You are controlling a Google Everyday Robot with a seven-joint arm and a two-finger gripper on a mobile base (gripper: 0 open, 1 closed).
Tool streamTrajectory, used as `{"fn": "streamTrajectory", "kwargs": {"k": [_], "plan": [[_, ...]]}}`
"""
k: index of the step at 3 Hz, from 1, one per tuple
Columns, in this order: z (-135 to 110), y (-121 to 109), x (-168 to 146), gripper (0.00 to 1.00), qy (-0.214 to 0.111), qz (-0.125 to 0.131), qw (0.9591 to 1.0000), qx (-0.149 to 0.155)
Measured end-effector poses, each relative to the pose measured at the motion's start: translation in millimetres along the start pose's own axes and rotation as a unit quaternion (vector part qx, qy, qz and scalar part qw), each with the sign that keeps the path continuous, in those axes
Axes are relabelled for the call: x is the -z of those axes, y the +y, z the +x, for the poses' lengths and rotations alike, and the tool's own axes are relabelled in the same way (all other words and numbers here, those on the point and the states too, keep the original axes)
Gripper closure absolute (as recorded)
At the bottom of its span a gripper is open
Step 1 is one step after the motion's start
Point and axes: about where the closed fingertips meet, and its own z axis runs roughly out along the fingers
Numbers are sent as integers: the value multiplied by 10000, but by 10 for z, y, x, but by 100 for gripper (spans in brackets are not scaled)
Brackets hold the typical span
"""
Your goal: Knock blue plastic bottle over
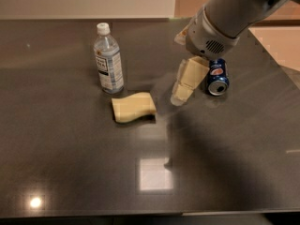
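Bottle (108,60) first: we see it standing upright, cap on, toward the back of the dark worktop (70,163), so the knocking is not yet done. The tool (178,99) hangs low over the worktop off to the bottle's right in the view, well apart from it. It looks open and holds nothing, which we judge suits a sideways shove. A pale yellow block (133,108) lies just in front of the bottle, near the likely path. A soda can (217,77) sits just beyond the tool.
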Motion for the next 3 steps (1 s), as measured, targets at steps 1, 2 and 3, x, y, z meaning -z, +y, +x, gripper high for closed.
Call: {"fn": "streamTrajectory", "kwargs": {"k": [1, 2, 3], "plan": [[-124, -54, -74, 0, -116, -5, 9999, 72], [-257, -118, -152, 0, -195, 29, 9996, 177], [-408, -210, -251, 0, -314, 25, 9992, 232]]}}
